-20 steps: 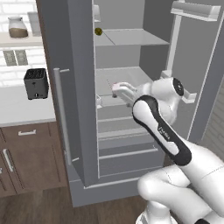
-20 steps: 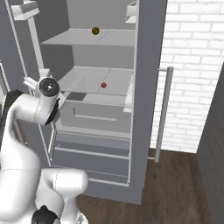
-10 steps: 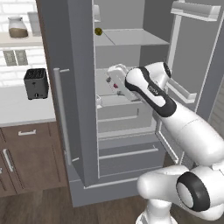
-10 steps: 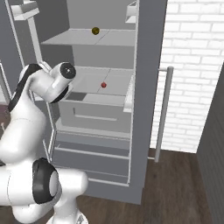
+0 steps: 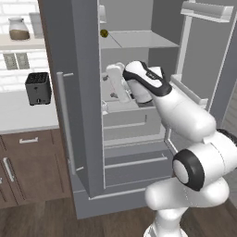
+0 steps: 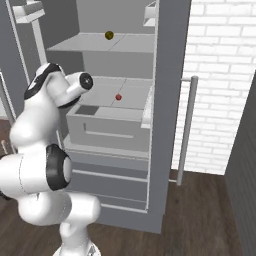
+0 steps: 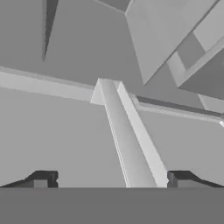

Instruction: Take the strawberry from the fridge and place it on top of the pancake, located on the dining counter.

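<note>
Tiny red round strawberry (image 6: 118, 97) alone on middle shelf of open fridge (image 6: 165, 60), above drawer (image 6: 107, 128). Gripper (image 7: 109, 179) spread wide, empty, inside fridge. Olive fruit (image 6: 109, 35) one shelf up.

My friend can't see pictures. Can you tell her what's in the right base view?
A tiny red strawberry sits on a middle shelf of the open grey fridge. The white robot arm reaches in from the left; a small yellowish fruit sits on the shelf above.
</note>
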Controlling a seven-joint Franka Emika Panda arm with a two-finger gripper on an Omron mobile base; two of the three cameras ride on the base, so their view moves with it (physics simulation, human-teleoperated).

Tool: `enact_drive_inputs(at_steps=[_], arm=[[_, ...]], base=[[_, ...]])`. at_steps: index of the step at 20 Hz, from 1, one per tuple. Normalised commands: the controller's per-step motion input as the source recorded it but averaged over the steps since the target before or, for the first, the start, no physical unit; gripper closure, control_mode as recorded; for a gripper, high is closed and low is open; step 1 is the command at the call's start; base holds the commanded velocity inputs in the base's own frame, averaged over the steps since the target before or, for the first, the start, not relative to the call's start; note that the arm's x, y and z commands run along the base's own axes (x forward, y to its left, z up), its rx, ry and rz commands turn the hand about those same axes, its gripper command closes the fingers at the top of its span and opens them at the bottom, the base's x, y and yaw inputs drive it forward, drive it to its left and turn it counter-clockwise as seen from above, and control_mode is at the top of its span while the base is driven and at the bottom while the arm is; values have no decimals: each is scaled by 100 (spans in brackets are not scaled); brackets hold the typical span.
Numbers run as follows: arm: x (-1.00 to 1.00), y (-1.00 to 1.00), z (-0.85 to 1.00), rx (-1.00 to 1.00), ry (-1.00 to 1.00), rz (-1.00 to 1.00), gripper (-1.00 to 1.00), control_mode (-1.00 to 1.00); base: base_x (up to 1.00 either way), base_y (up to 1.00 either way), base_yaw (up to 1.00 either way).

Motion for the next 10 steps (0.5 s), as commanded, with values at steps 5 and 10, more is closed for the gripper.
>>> enact_drive_inputs(at_steps=[5, 10], arm=[[30, 71, 0, 7, 19, 2, -100, -100], [-2, 71, 2, 5, 8, 4, -100, -100]], base=[[0, 0, 0], [0, 0, 0]])
